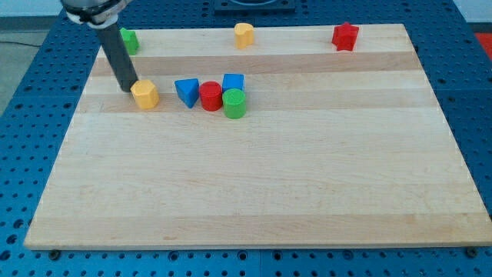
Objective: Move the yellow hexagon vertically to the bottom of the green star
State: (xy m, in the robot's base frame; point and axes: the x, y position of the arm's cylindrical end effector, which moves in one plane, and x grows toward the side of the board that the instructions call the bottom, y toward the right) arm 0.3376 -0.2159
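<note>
The yellow hexagon lies on the wooden board at the upper left. The green star sits at the board's top left corner, partly hidden behind the dark rod. My tip is just left of the yellow hexagon, touching or nearly touching its left side. The hexagon is below the star and slightly to its right.
A blue triangle, a red cylinder, a blue cube and a green cylinder cluster right of the hexagon. A yellow block and a red star sit along the top edge.
</note>
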